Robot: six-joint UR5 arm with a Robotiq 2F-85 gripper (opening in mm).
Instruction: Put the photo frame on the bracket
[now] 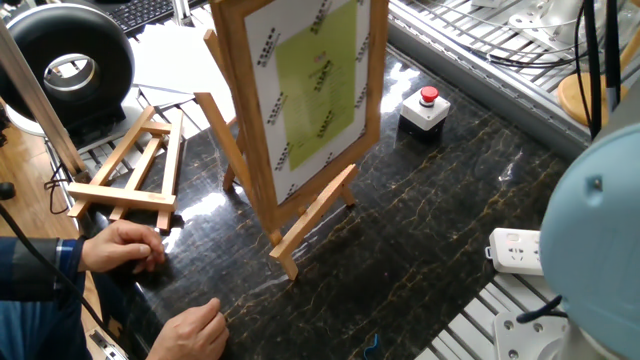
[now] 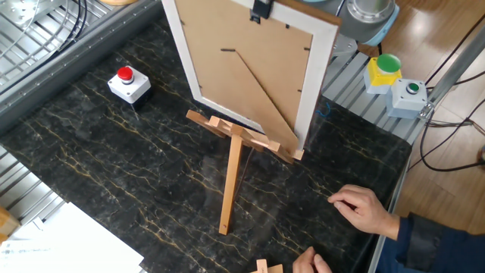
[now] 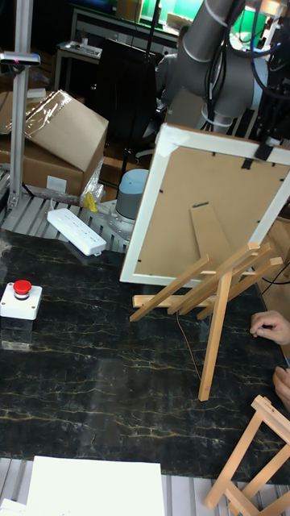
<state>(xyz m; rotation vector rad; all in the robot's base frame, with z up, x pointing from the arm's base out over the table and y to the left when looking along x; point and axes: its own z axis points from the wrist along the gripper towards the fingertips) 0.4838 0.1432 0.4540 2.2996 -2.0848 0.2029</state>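
Observation:
The photo frame (image 1: 310, 95), light wood around a white sheet with a yellow-green panel, stands upright in front of the bracket's slats (image 1: 225, 130). Its lower edge sits close to the bracket's ledge bar (image 1: 312, 212); I cannot tell whether they touch. From behind I see the frame's brown backing (image 2: 250, 68) (image 3: 213, 210) and the bracket (image 2: 242, 140) (image 3: 217, 278) with its prop leg. My gripper (image 2: 261, 7) (image 3: 263, 151) is shut on the frame's top edge; only a black finger shows.
A smaller wooden easel (image 1: 130, 170) (image 3: 250, 476) lies flat at the table's side. A person's hands (image 1: 120, 245) (image 2: 364, 208) rest near the edge. A red button box (image 1: 420, 108) (image 3: 20, 294), a white power strip (image 1: 520, 250) and a green button box (image 2: 386, 68) stand around.

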